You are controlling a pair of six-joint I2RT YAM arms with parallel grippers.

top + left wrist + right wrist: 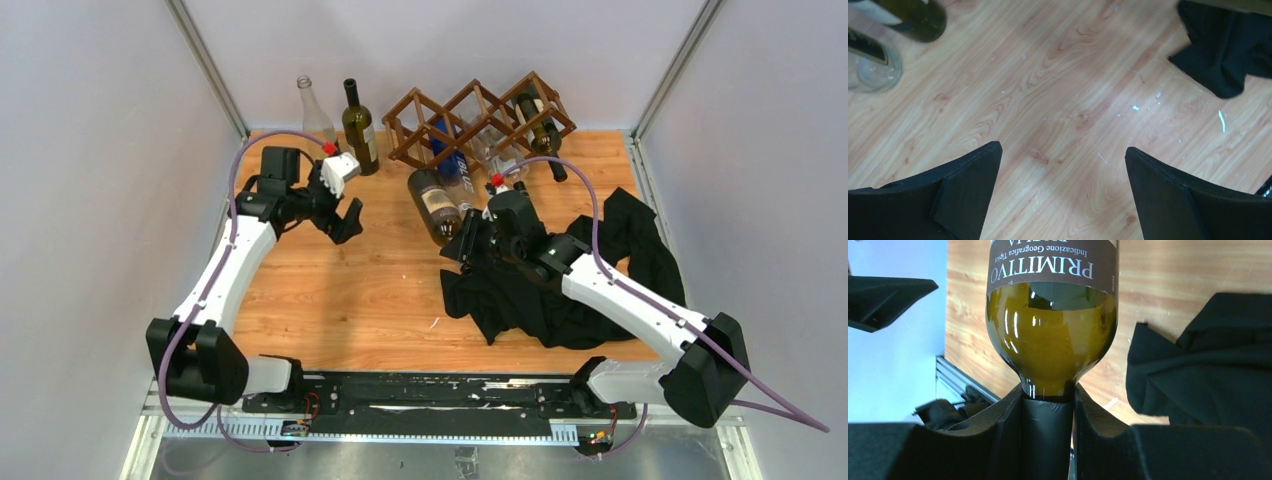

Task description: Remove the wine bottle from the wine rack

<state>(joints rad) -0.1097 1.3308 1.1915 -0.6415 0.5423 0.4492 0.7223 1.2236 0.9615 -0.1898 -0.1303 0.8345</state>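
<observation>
The dark brown wooden wine rack [480, 112] stands at the back of the table. A dark green wine bottle [435, 205] with a brown label is held in the air just in front of the rack, outside its cells, neck pointing toward me. My right gripper [462, 243] is shut on its black-foiled neck. The right wrist view shows the bottle [1053, 330] with my right gripper [1048, 405] closed around the neck below the shoulder. My left gripper [345, 222] is open and empty over bare wood, left of the bottle. In the left wrist view the left gripper [1063, 150] has its jaws wide apart.
A dark green bottle [541, 130], a blue bottle [450, 152] and a clear bottle [497, 150] lie in the rack. A clear bottle [314, 110] and a dark bottle [360, 125] stand at the back left. A black cloth [570, 280] lies crumpled under the right arm.
</observation>
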